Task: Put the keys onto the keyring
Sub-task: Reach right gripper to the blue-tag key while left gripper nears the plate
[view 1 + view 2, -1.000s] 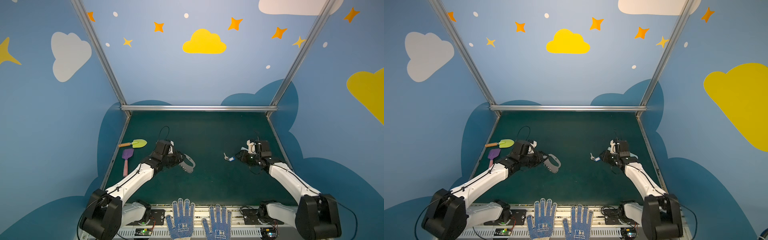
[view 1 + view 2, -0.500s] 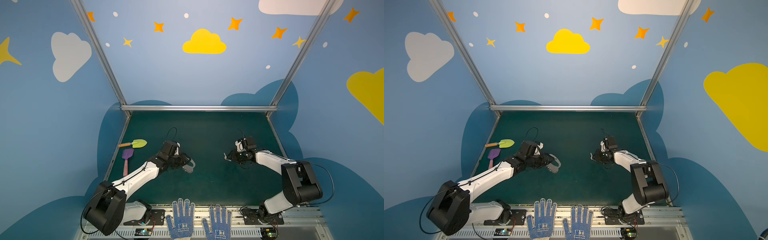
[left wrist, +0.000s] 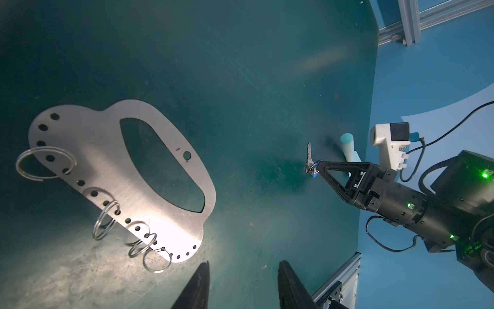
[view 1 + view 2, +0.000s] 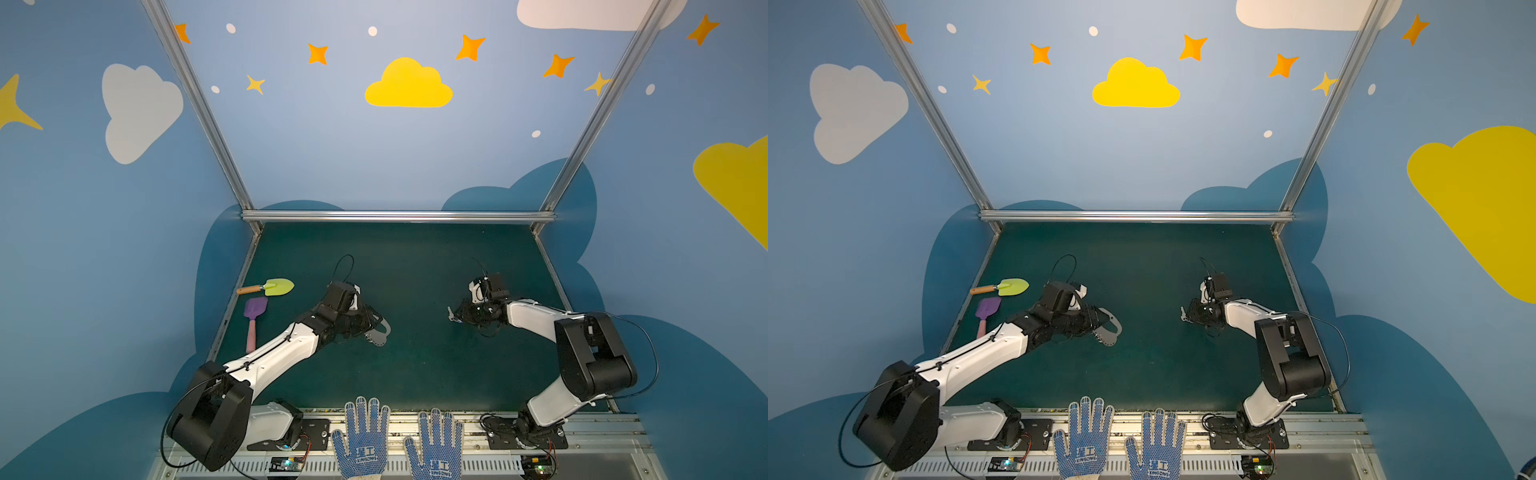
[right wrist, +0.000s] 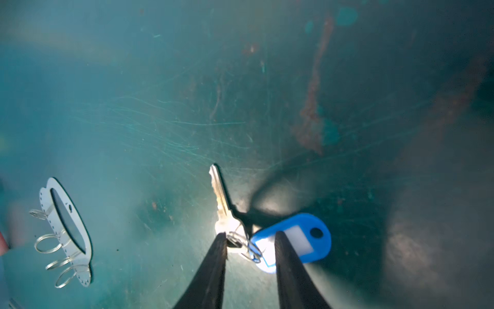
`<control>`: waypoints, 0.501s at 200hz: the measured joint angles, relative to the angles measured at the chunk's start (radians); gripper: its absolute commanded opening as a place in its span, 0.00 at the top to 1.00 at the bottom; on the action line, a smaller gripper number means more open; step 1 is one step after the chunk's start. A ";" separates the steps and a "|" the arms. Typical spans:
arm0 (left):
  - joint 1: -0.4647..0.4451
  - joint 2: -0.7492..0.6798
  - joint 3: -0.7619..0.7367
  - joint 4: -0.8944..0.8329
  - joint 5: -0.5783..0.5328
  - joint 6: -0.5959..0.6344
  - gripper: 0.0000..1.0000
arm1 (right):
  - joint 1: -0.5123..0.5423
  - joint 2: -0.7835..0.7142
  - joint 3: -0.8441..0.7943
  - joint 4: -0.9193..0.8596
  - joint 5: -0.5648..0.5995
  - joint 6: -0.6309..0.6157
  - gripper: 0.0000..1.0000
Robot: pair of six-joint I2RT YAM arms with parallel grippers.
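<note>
Just swung in with the right gripper (image 5: pixel 250 235) and narrowed it astride the keys (image 5: pixel 224 211) — split ring (image 5: pixel 251 250) and blue tag (image 5: pixel 307 240) between the fingers (image 5: pixel 213 267), blade out ahead of the tips. Cannot tell whether clamped yet or only closing. No change at the left gripper (image 3: pixel 244 263): apart, empty, with the keyring (image 3: pixel 91 149) flat on the table (image 3: pixel 267 80) just ahead of its tips, off to one side. Probably mid-grasp — lifting and threading onto a wire ring (image 3: pixel 104 222) not yet done.

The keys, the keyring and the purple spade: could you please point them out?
the keys (image 5: pixel 220 195), right wrist view, on the silver blade.
the keyring (image 3: pixel 93 149), left wrist view, on the bare plate.
the purple spade (image 4: pixel 255 308), in a top view, on its blade.
</note>
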 measured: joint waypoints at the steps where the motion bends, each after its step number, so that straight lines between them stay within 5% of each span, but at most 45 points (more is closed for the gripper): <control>1: 0.000 0.000 0.000 0.000 0.000 -0.001 0.56 | 0.000 0.000 0.000 0.000 0.000 -0.001 0.73; 53: -0.001 0.000 0.000 0.000 -0.003 -0.006 0.56 | 0.016 0.000 0.001 0.000 0.000 -0.019 0.96; 100: -0.003 -0.006 0.000 0.003 -0.004 -0.013 0.56 | 0.049 -0.033 0.012 -0.033 0.002 -0.042 1.00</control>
